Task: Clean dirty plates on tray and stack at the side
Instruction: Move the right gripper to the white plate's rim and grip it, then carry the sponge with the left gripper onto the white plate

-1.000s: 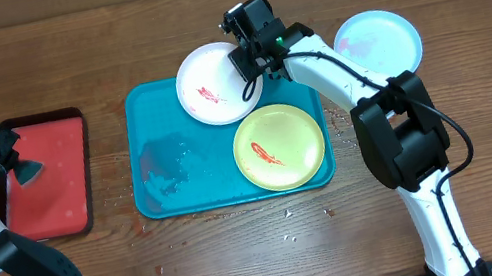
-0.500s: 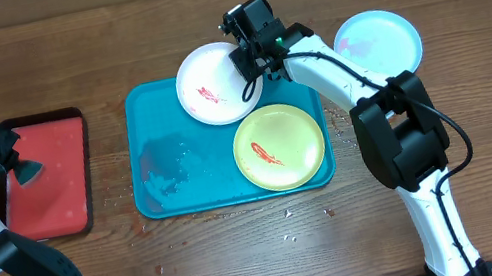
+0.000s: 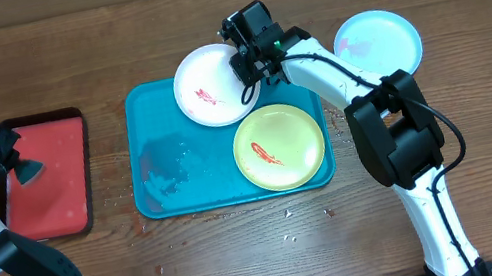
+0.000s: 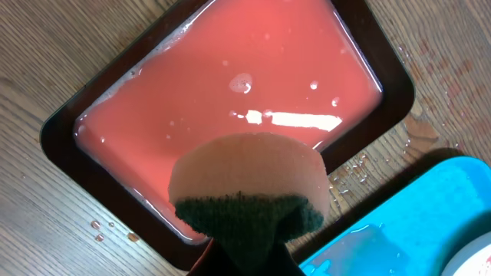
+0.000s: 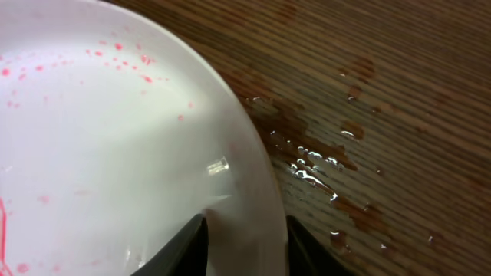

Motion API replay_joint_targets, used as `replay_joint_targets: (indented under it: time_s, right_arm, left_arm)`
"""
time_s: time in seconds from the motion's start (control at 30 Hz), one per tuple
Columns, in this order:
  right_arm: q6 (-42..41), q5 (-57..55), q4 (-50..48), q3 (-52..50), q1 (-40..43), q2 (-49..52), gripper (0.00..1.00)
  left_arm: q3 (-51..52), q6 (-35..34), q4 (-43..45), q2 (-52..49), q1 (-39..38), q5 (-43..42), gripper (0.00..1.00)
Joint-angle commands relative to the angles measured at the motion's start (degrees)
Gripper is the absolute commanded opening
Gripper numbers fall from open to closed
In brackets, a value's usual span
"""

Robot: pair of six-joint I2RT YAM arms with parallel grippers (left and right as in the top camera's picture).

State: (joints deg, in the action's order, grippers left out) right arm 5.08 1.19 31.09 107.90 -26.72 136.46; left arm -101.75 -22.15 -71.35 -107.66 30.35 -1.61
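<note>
White plate (image 3: 208, 86) overhangs the tray's (image 3: 159, 189) far rim. Right gripper (image 5: 245, 244) is closing on its edge, we judge for pulling it further onto the tray. Left gripper (image 3: 18, 168) clamps sponge (image 4: 247, 188), left of tray.

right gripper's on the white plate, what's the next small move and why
Probably pull the white plate a little further onto the tray and let it go. The right gripper is closing on its rim, red smears mark it, and the left gripper holds the sponge over the red tray, not yet near.
</note>
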Motion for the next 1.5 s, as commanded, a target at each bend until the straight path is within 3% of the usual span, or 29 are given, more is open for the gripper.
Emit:
replay_joint_targets:
  time_s: [0.0, 0.1, 0.3, 0.43, 0.6, 0.67, 0.8, 1.2, 1.27, 1.4, 1.47]
  right_arm:
    - [-1.1, 0.4, 0.4, 1.0, -0.4, 0.5, 0.19]
    - [-2.3, 0.4, 2.7, 3.2, -1.0, 0.5, 0.04]
    - [-3.1, 0.4, 11.5, 9.8, -3.1, 0.5, 0.04]
    - [-9.2, 0.5, 18.0, 12.4, -5.7, 0.5, 0.04]
    - [-15.9, 0.5, 23.8, 12.2, -8.6, 0.5, 0.04]
    - [-16.0, 0.4, 24.2, 12.2, -9.3, 0.5, 0.15]
    - [-16.0, 0.4, 22.9, 12.1, -9.7, 1.2, 0.27]
    - [-14.6, 0.4, 19.5, 12.1, -9.3, 5.9, 0.28]
    - [-14.7, 0.6, 19.6, 12.1, -9.3, 6.4, 0.26]
    - [-15.5, 2.4, 19.6, 12.1, -9.3, 6.8, 0.08]
    - [-17.7, 2.4, 19.3, 12.1, -9.3, 6.8, 0.04]
  left_arm:
    - [-1.6, 0.3, 0.0, 1.6, -0.5, -1.0, 0.04]
    - [-1.6, 0.3, 0.0, 1.6, -0.5, -1.0, 0.04]
    - [-1.6, 1.6, -0.2, 1.6, -0.5, -1.9, 0.04]
    - [-1.6, 5.4, 0.4, 1.6, -0.5, -6.0, 0.04]
    - [-1.6, 5.4, 0.7, 1.6, -0.5, -5.9, 0.04]
    - [-1.6, 5.4, 0.7, 1.6, -0.5, -6.0, 0.04]
    - [-1.6, 5.4, 0.5, 1.6, -0.5, -5.9, 0.04]
    - [-1.6, 5.5, 0.4, 1.6, -0.5, -7.8, 0.04]
    - [-1.6, 6.8, 0.2, 1.6, -0.6, -10.4, 0.04]
    - [-1.4, 11.6, -1.3, 1.5, -1.9, -18.5, 0.04]
    - [-1.4, 11.9, -1.9, 1.1, -3.6, -19.4, 0.04]
